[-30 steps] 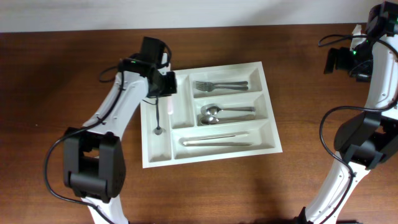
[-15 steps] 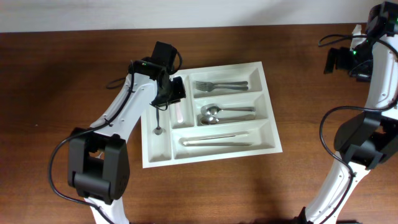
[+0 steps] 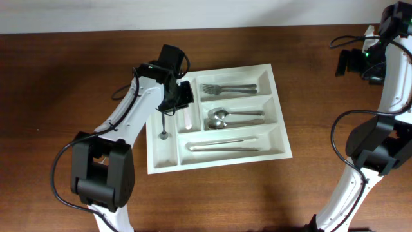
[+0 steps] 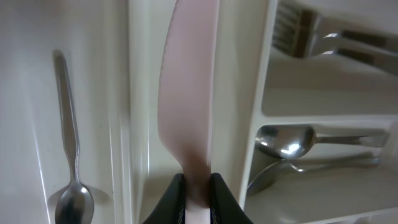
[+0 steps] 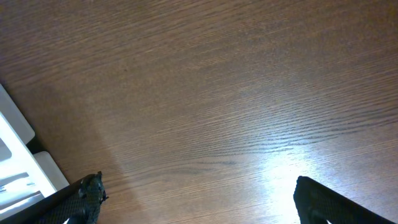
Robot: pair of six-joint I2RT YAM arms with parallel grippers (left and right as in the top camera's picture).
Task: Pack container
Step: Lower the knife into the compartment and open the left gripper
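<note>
PHOTOG: Since a second ago, the left arm has swung in from the outer edge of the container (image 3: 225, 160) and now hangs over the inner narrow slot (image 3: 187, 119), next to the long compartments.

DESK: What is it carrying?

PHOTOG: The left gripper (image 4: 198, 186) is clenched on the handle end of a pale pink knife (image 4: 189, 93). The blade points along the slot, between its two walls. The right gripper (image 5: 198, 196) stands released and empty over bare table (image 3: 64, 64), well off to the right.

DESK: Where is the tray?

PHOTOG: Mid-table, turned slightly askew, with its narrow slots on the left arm's side.

DESK: How should the drop go?

PHOTOG: My read is to keep the blade parallel to the dividers and bring it low before letting go, so that neither end rides up on a wall. The fingers should part only once the knife lies flat.

DESK: Give me the count.

PHOTOG: One teaspoon (image 4: 69, 155) in the outer narrow slot. Two forks (image 3: 225, 88) in the top long compartment and two spoons (image 3: 228, 116) in the middle one. The steel knives (image 3: 225, 145) in the bottom one look like two, though they overlap from overhead and I can't be sure. One pink knife is in the grip.
</note>
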